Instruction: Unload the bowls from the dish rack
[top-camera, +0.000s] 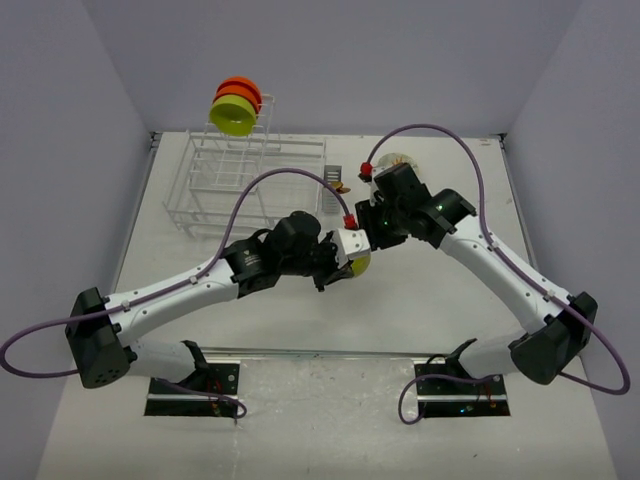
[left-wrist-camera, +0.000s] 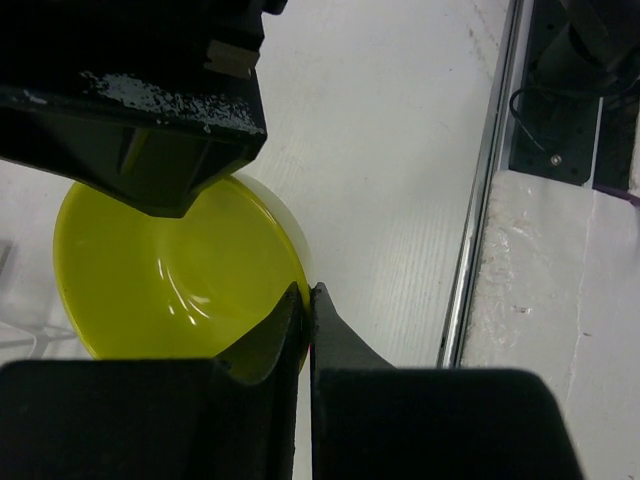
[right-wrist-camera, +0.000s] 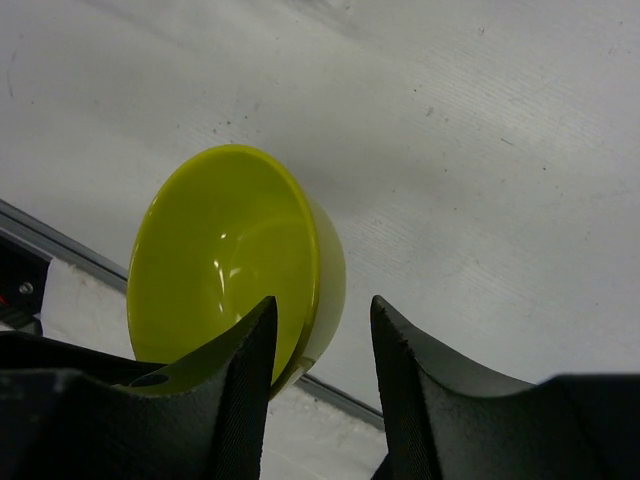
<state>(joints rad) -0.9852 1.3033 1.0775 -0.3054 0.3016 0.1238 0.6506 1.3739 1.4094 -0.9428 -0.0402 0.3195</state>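
Observation:
A lime-green bowl (left-wrist-camera: 170, 280) hangs tilted above the table between the two arms, small in the top view (top-camera: 360, 266). My left gripper (left-wrist-camera: 305, 290) is shut on its rim, at mid-table in the top view (top-camera: 345, 258). My right gripper (right-wrist-camera: 320, 305) straddles the opposite rim. One of its fingers (right-wrist-camera: 235, 370) is inside the bowl (right-wrist-camera: 220, 260); the other stands outside with a gap, so the jaws are open. On the white dish rack (top-camera: 240, 185) at the back left, two orange-red bowls (top-camera: 242, 88) and a lime-green bowl (top-camera: 232, 118) stand on the tower. A cream bowl (top-camera: 402, 160) shows behind the right arm.
A metal rail (top-camera: 330, 352) runs along the table's near edge, also seen in the left wrist view (left-wrist-camera: 478, 210). A small brown item (top-camera: 340, 186) lies by the rack's right end. Grey walls close the left, back and right.

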